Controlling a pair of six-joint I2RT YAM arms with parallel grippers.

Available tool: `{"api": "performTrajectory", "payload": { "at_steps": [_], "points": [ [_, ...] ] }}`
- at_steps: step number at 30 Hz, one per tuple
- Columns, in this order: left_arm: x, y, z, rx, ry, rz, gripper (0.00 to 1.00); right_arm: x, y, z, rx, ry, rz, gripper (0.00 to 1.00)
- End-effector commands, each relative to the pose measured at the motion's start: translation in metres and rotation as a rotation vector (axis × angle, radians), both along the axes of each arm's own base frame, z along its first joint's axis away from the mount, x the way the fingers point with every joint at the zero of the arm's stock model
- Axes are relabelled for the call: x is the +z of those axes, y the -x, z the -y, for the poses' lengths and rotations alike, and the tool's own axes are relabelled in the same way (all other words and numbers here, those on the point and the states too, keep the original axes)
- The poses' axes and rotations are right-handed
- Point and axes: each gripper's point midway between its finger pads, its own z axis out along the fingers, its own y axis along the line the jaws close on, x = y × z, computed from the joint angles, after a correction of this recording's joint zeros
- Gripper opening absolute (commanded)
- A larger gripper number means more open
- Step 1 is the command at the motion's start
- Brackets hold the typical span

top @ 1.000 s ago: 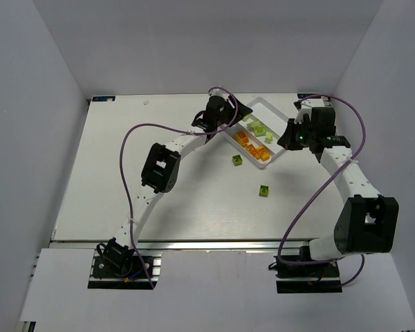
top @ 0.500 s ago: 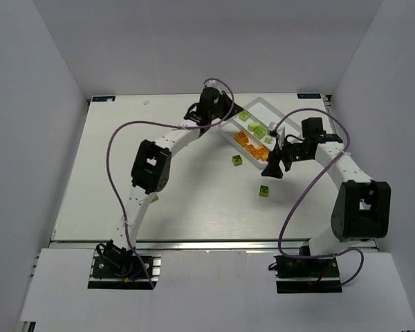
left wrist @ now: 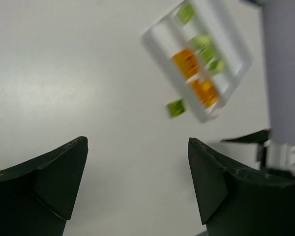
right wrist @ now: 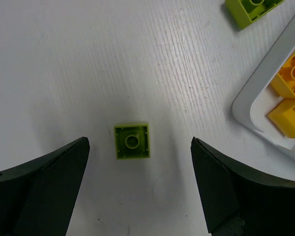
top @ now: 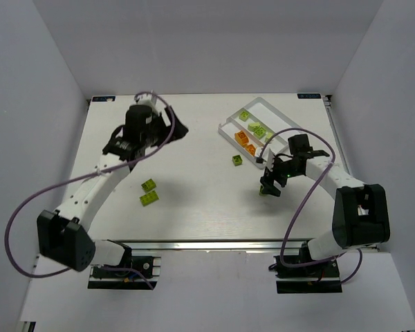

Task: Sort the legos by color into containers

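Note:
A white tray [top: 280,114] of long compartments lies at the back right of the table, holding lime green legos [top: 256,128] and orange ones [top: 243,138]. One green lego [top: 237,160] sits just outside the tray. Another green lego [right wrist: 132,141] lies hollow side up on the table, between the spread fingers of my right gripper [right wrist: 137,187], which hovers open over it [top: 268,183]. Two green legos [top: 149,191] lie at the left. My left gripper [top: 176,128] hangs open over bare table at the back left, holding nothing [left wrist: 137,182].
The left wrist view looks across bare table to the tray [left wrist: 163,64] and the loose green lego [left wrist: 176,108]. In the right wrist view the tray corner [right wrist: 246,105] with yellow-orange bricks [right wrist: 291,78] is at the right and a green brick [right wrist: 253,10] at the top. Purple cables arc over both arms.
The left arm swung away from the tray to the back left, uncovering two green legos. The right arm came from the tray down over a green lego. Both grippers now stand open.

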Motion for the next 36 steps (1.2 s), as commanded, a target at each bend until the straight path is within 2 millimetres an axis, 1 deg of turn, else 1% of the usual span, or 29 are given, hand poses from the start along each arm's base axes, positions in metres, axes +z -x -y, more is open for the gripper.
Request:
{"api": "performTrajectory", "payload": {
  "at_steps": [1, 2, 4, 5, 6, 7, 8, 12, 15, 16, 18, 19, 20, 21, 22, 23, 24, 25, 26, 27, 28, 29, 30, 31, 32, 33, 34, 35, 36],
  "points": [
    [-0.067, 0.051, -0.039, 0.103, -0.113, -0.181, 0.92, -0.015, -0.013, 0.003, -0.034, 0.075, 0.053, 0.89],
    [-0.090, 0.068, -0.049, 0.124, -0.136, -0.242, 0.93, -0.020, -0.014, 0.005, -0.045, 0.095, 0.054, 0.89],
    [-0.101, 0.081, -0.062, 0.179, -0.151, -0.261, 0.93, -0.025, -0.015, 0.007, -0.050, 0.122, 0.047, 0.89],
    [-0.109, 0.093, -0.070, 0.210, -0.148, -0.285, 0.93, -0.029, -0.014, 0.006, -0.046, 0.131, 0.039, 0.88],
    [-0.111, 0.096, -0.079, 0.251, -0.165, -0.284, 0.93, -0.031, -0.015, 0.008, -0.049, 0.139, 0.034, 0.88],
    [-0.113, 0.103, -0.085, 0.276, -0.168, -0.293, 0.93, -0.033, -0.013, 0.008, -0.043, 0.146, 0.027, 0.87],
    [-0.119, 0.108, -0.093, 0.310, -0.191, -0.308, 0.94, -0.036, -0.012, 0.007, -0.035, 0.149, 0.019, 0.86],
    [-0.131, 0.116, -0.104, 0.341, -0.236, -0.342, 0.94, -0.042, -0.010, 0.006, -0.023, 0.161, 0.019, 0.82],
    [-0.148, 0.123, -0.113, 0.368, -0.301, -0.410, 0.94, -0.049, -0.011, 0.005, -0.018, 0.180, 0.027, 0.74],
    [-0.154, 0.128, -0.118, 0.380, -0.332, -0.437, 0.94, -0.051, -0.009, 0.004, -0.013, 0.183, 0.022, 0.66],
    [-0.166, 0.133, -0.123, 0.394, -0.371, -0.483, 0.94, -0.051, -0.008, 0.004, -0.009, 0.185, 0.020, 0.55],
    [-0.171, 0.137, -0.127, 0.400, -0.392, -0.508, 0.94, -0.050, -0.009, 0.003, -0.007, 0.179, 0.022, 0.44],
    [-0.174, 0.139, -0.131, 0.414, -0.413, -0.518, 0.94, -0.048, -0.006, 0.000, 0.006, 0.159, 0.018, 0.38],
    [-0.180, 0.142, -0.133, 0.422, -0.429, -0.541, 0.94, -0.041, -0.006, -0.002, 0.008, 0.143, 0.025, 0.32],
    [-0.182, 0.145, -0.135, 0.426, -0.440, -0.553, 0.94, -0.036, -0.006, -0.004, 0.011, 0.127, 0.026, 0.24],
    [-0.184, 0.146, -0.136, 0.427, -0.447, -0.556, 0.94, -0.029, -0.005, -0.009, 0.015, 0.086, 0.017, 0.20],
    [-0.187, 0.147, -0.137, 0.428, -0.452, -0.566, 0.94, -0.014, -0.007, -0.013, 0.016, 0.060, 0.028, 0.15],
    [-0.189, 0.148, -0.137, 0.428, -0.455, -0.572, 0.94, -0.006, -0.009, -0.016, 0.009, 0.040, 0.026, 0.11],
    [-0.190, 0.150, -0.138, 0.431, -0.458, -0.578, 0.94, 0.006, -0.008, -0.024, -0.001, -0.011, 0.006, 0.10],
    [-0.192, 0.150, -0.138, 0.431, -0.461, -0.583, 0.94, 0.027, -0.018, -0.027, -0.018, -0.046, 0.019, 0.09],
    [-0.194, 0.152, -0.139, 0.432, -0.464, -0.589, 0.94, 0.040, -0.024, -0.031, -0.037, -0.084, 0.018, 0.08],
    [-0.196, 0.153, -0.139, 0.430, -0.468, -0.596, 0.94, 0.052, -0.033, -0.032, -0.069, -0.103, 0.026, 0.08],
    [-0.198, 0.154, -0.139, 0.435, -0.468, -0.601, 0.94, 0.058, -0.041, -0.033, -0.157, -0.127, -0.024, 0.07],
    [-0.201, 0.156, -0.140, 0.436, -0.476, -0.617, 0.94, 0.077, -0.073, -0.024, -0.253, -0.130, 0.050, 0.04],
    [-0.203, 0.158, -0.141, 0.440, -0.478, -0.628, 0.94, 0.084, -0.088, -0.021, -0.326, -0.133, 0.051, 0.00],
    [-0.205, 0.162, -0.143, 0.470, -0.478, -0.651, 0.95, 0.078, -0.104, -0.012, -0.478, -0.141, -0.024, 0.00],
    [-0.209, 0.164, -0.144, 0.482, -0.482, -0.673, 0.95, 0.096, -0.137, 0.007, -0.623, -0.114, 0.043, 0.00],
    [-0.211, 0.165, -0.144, 0.496, -0.480, -0.688, 0.95, 0.098, -0.150, 0.015, -0.693, -0.108, 0.030, 0.00],
    [-0.213, 0.168, -0.142, 0.521, -0.457, -0.716, 0.96, 0.082, -0.165, 0.027, -0.770, -0.078, -0.015, 0.00]
  ]
}}
